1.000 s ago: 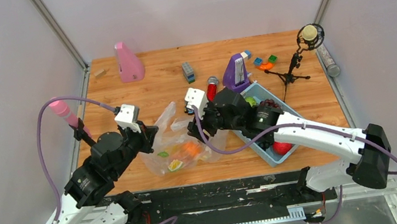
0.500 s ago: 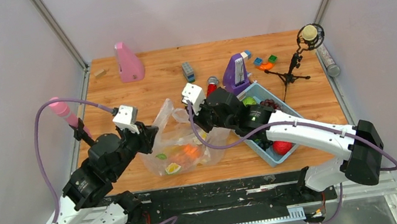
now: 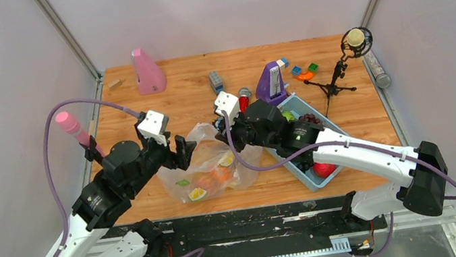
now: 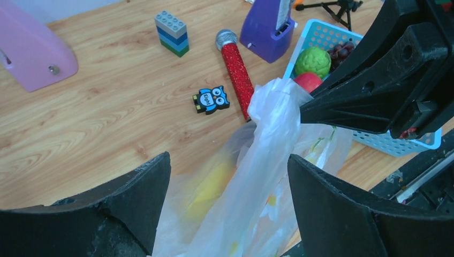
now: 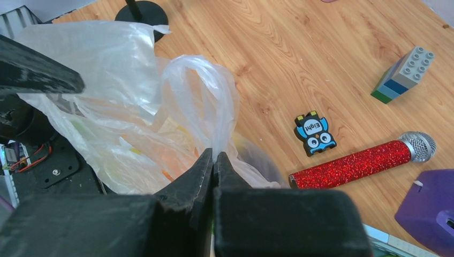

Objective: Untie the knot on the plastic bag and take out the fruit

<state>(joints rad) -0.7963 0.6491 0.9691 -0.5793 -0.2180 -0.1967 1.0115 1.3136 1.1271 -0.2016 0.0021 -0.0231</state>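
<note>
The plastic bag (image 3: 207,167) lies crumpled on the wood between my arms, see-through with small prints. Fruit shows through the film: a yellow banana (image 4: 211,184) and an orange piece (image 3: 220,175). My right gripper (image 5: 214,154) is shut on a pinch of film at the bag's top right, beside a loose loop of film (image 5: 201,91); from above the right gripper (image 3: 221,131) sits at the bag's upper right edge. My left gripper (image 4: 229,158) is open, its fingers either side of the raised film without touching it, at the bag's left edge. The knot is hidden.
A blue basket (image 4: 375,142) with a green fruit, grapes and red apples stands right of the bag. Behind the bag lie a red glitter microphone (image 4: 235,64), an owl tile (image 4: 210,100), a brick stack (image 4: 171,33) and a purple metronome (image 4: 267,27). A pink metronome (image 3: 149,72) stands far left.
My left gripper has opened and let go of the bag. My right gripper has shut on the bag's film and holds it up on the right side.
</note>
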